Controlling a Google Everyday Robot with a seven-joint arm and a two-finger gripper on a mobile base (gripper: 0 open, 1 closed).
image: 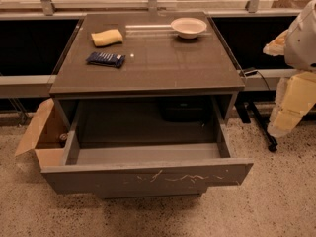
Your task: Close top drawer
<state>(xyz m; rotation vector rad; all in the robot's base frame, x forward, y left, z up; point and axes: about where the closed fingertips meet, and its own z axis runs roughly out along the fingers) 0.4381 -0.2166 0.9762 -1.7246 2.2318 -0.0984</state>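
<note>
The top drawer [148, 177] is pulled far out of the grey cabinet [148, 78]. Its wide flat front carries pale whitish scratches. The drawer's inside [148, 154] looks empty but for a black object at the back right. My arm comes in at the right edge, white above and cream below. The gripper [285, 118] hangs high at the right, beside the cabinet and well above the floor. It is apart from the drawer, to the right of the drawer's right front corner.
On the cabinet top lie a yellow sponge [106, 37], a dark blue packet [105, 59] and a white bowl [188, 27]. An open cardboard box [42, 132] stands on the floor at the left. A black leg with a caster [260, 125] stands at the right. Window rails run behind.
</note>
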